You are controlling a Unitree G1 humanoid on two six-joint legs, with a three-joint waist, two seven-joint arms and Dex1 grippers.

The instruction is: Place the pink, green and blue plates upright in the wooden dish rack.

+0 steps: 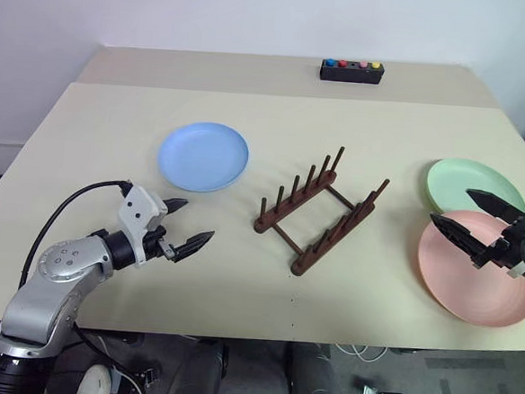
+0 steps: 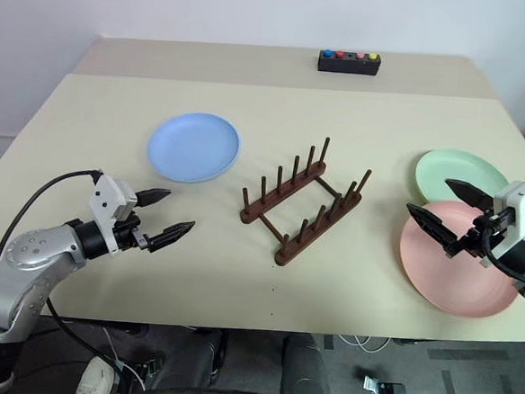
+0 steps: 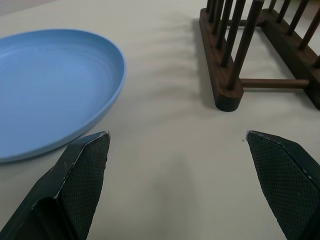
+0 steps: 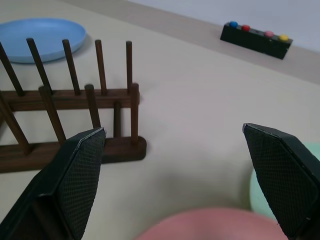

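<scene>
The dark wooden dish rack (image 1: 320,212) stands empty at the table's middle, its pegs upright. The blue plate (image 1: 203,156) lies flat to its left. On the right the green plate (image 1: 473,185) lies flat, and the larger pink plate (image 1: 478,275) sits nearer the front edge, close against the green one. My left gripper (image 1: 190,223) is open above the table, in front of the blue plate and holding nothing. My right gripper (image 1: 461,212) is open and empty, hovering over the pink plate's far edge and pointing toward the rack.
A small black box with coloured buttons (image 1: 351,71) sits at the back of the table. A seam (image 1: 252,93) runs across the tabletop near the back. Bare tabletop lies between the rack and the front edge.
</scene>
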